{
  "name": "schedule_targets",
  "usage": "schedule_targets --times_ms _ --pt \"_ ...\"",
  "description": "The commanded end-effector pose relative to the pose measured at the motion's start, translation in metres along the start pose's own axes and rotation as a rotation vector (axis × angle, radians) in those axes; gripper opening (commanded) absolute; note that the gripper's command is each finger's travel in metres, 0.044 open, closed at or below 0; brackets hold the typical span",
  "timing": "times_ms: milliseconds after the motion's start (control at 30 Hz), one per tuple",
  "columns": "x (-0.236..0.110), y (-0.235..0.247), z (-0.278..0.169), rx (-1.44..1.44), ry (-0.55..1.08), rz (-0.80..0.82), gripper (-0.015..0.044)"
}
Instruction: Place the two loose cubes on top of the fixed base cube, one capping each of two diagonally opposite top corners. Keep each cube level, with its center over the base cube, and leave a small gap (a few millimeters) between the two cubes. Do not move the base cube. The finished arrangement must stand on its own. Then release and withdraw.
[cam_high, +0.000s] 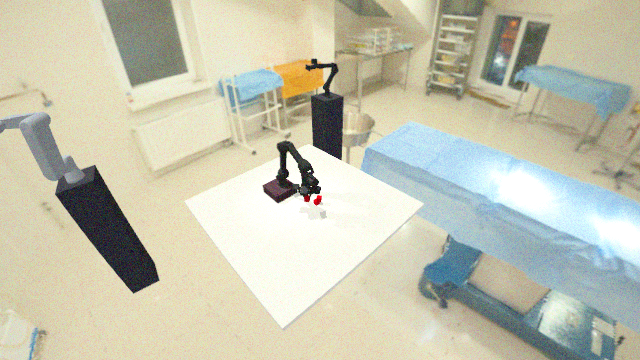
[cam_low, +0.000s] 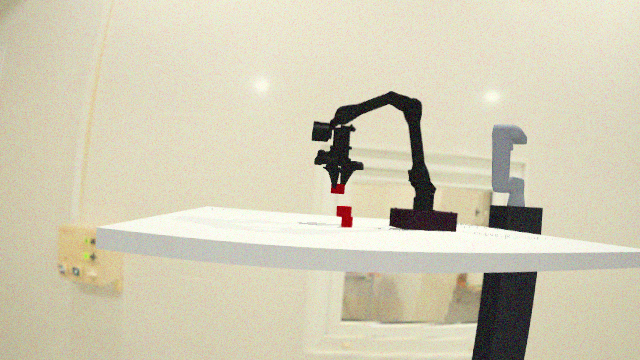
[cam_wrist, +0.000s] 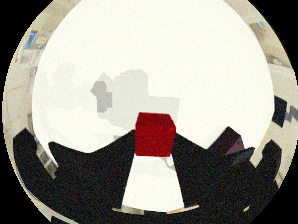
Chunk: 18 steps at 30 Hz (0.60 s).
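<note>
My gripper (cam_high: 307, 194) (cam_low: 339, 185) (cam_wrist: 153, 134) is shut on a red loose cube (cam_high: 307, 199) (cam_low: 337, 189) (cam_wrist: 154, 131) and holds it in the air above the white table, level as far as the exterior view shows. The red base cube (cam_high: 317, 202) (cam_low: 346, 222) stands on the table. The other red loose cube (cam_high: 319, 198) (cam_low: 343, 212) rests on top of it, set off to the left in the exterior view. The held cube is higher than this pair, with a gap between them in the exterior view. The pair is hidden in the wrist view.
The arm's dark base block (cam_high: 278, 190) (cam_low: 423, 220) sits on the white table (cam_high: 280, 280) (cam_low: 200, 235), to the right of the cubes in the exterior view. Two more arms on dark pedestals (cam_high: 327, 122) (cam_high: 107, 230) stand off the table. A blue-draped bed (cam_high: 450, 165) lies beyond the table's right edge.
</note>
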<state>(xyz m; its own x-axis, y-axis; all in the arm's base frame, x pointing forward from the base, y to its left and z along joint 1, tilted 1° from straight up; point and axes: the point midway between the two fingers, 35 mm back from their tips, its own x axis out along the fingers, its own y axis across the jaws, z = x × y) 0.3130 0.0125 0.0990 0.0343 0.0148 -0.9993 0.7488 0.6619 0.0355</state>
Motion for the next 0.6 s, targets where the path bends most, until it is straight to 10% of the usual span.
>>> schedule_targets --times_ms 0,567 --pt "-0.005 0.0 -0.002 -0.027 -0.001 -0.002 0.0105" --pt "0.001 0.016 -0.045 -0.753 0.004 0.001 0.0105"
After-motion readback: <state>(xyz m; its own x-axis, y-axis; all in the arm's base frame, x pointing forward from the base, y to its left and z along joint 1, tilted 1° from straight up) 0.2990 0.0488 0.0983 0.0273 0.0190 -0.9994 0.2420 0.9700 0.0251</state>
